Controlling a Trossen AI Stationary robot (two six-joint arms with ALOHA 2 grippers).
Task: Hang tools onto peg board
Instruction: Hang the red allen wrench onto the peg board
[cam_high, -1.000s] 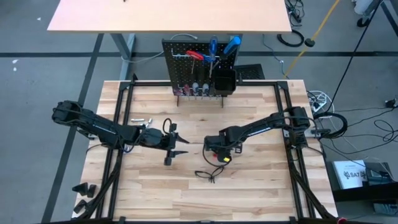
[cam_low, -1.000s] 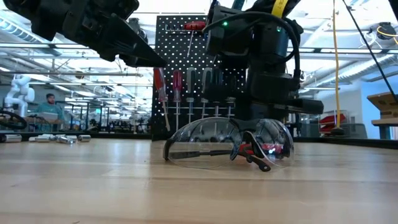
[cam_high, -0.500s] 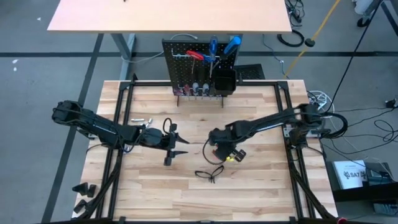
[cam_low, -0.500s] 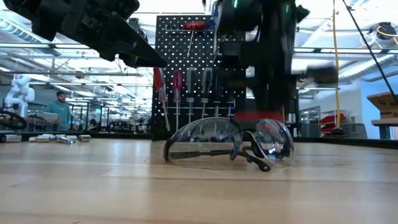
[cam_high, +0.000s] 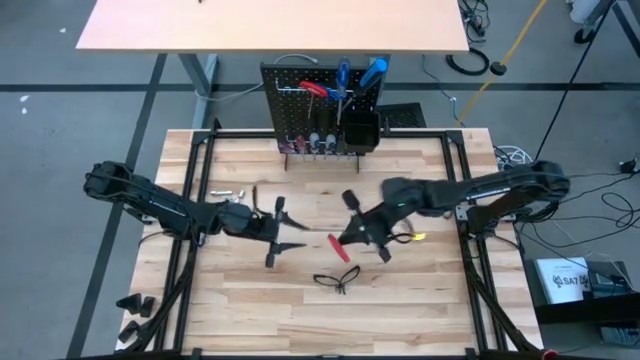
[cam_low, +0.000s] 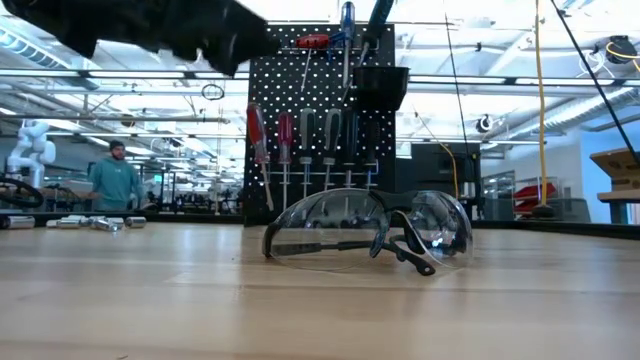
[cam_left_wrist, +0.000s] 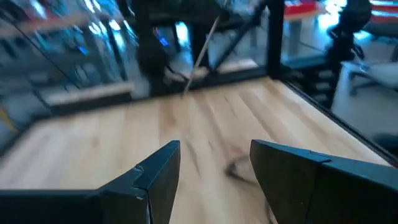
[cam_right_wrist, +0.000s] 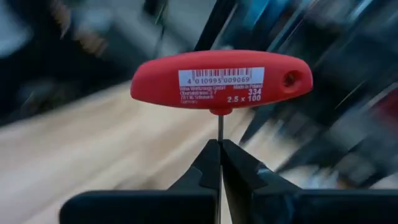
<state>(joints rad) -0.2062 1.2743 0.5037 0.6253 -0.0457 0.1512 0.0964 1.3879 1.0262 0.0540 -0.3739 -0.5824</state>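
- The left gripper (cam_high: 277, 229) hangs over the left half of the desk (cam_high: 420, 300), its two dark fingers (cam_left_wrist: 155, 180) spread apart with nothing between them; they point toward the desk's right side.
- Small silver metal pieces (cam_high: 226, 193) lie on the wood near the desk's left edge, behind the left arm.
- The peg board (cam_high: 322, 105) stands upright at the middle of the desk's far edge. A red-handled hex key (cam_high: 312, 88) hangs near its top, blue-handled screwdrivers (cam_high: 358, 74) stick up beside it, a row of screwdrivers (cam_low: 312, 150) hangs lower down, and a square black bin (cam_high: 361, 131) sits at its right end.
- The black-framed glasses (cam_high: 337, 279) rest on the desk toward its near edge, about the middle, lenses clear, one arm folded across the front in the low view.
- The right gripper (cam_high: 352, 234) is over the middle of the desk, between the peg board and the glasses, its fingers pressed together on the thin steel shaft of a red T-handle hex key (cam_right_wrist: 221, 81).
- The key's shaft runs straight out from the fingertips, with the red crossbar square across it at the outer end. In the high view the red handle lies slantwise, pointing toward the desk's near right corner, held clear of the wood.
- A small yellow object (cam_high: 415, 237) shows just beside the right arm; what it is cannot be made out.
- Open desk lies between the held key and the peg board.
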